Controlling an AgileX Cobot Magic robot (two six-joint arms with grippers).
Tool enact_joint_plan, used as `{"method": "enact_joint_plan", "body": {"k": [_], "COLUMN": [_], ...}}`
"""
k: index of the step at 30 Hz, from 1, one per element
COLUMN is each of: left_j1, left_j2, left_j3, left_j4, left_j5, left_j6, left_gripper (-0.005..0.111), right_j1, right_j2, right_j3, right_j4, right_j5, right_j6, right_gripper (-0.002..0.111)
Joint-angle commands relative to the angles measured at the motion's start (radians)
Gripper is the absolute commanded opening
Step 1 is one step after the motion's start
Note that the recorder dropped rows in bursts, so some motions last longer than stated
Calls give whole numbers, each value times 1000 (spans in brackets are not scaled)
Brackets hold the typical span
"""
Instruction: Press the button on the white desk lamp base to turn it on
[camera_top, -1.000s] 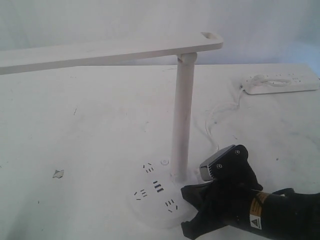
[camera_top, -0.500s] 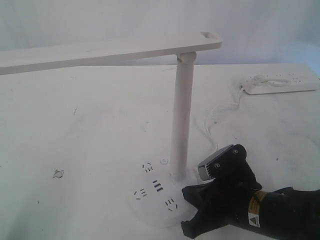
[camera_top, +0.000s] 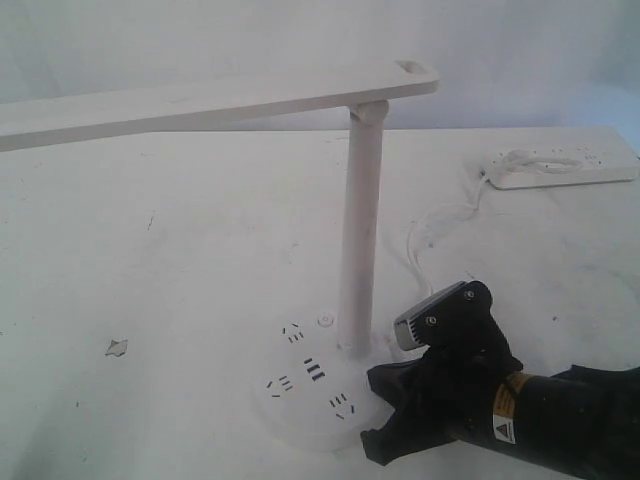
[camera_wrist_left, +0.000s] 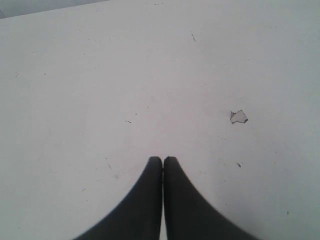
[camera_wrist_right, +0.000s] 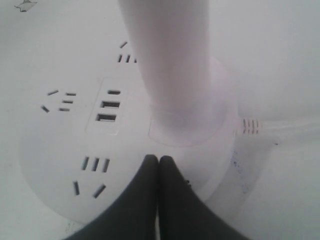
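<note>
The right claw (camera_wrist_right: 158, 159) is showing two matte black fingers, curved and narrowing to rounded tips, meeting along a thin seam. The left claw (camera_wrist_left: 162, 159) is looking just the same. Behind the right claw, a black angular bracket (camera_top: 472, 335) is carrying small bright screws (camera_top: 430, 321) and a grey boxy module (camera_top: 410, 330). Farther back, the round black forearm (camera_top: 575, 425) is wearing a yellow-and-white label (camera_top: 503, 418) printed with a black warning triangle.

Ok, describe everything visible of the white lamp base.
The white desk lamp base is a thick round disc, plastic-looking, lying flat on the table. Its top carries dark socket slots and central ports. The pole rises from a collar near one edge; a cable leaves beside it. The right gripper, shut, points at its top.
</note>
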Motion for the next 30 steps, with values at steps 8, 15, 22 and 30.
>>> {"method": "enact_joint_plan", "body": {"k": [8,15,22,30], "left_j1": [0,0,0,0], "left_j2": [-3,-3,-3,-3], "left_j3": [2,2,2,2], "left_j4": [-2,-2,-2,-2], "left_j5": [2,2,2,2], "left_j6": [0,0,0,0], "left_gripper": [0,0,0,0], "right_j1": [1,1,1,1], "right_j2": [8,8,8,8], "right_j3": [0,-20,-15,144], "right_j4": [-41,-41,-21,265], "right_j5": [-146,-106,-213,-574], "right_j6": [-7,-25,-103,-238], "right_gripper": [0,0,0,0]}}
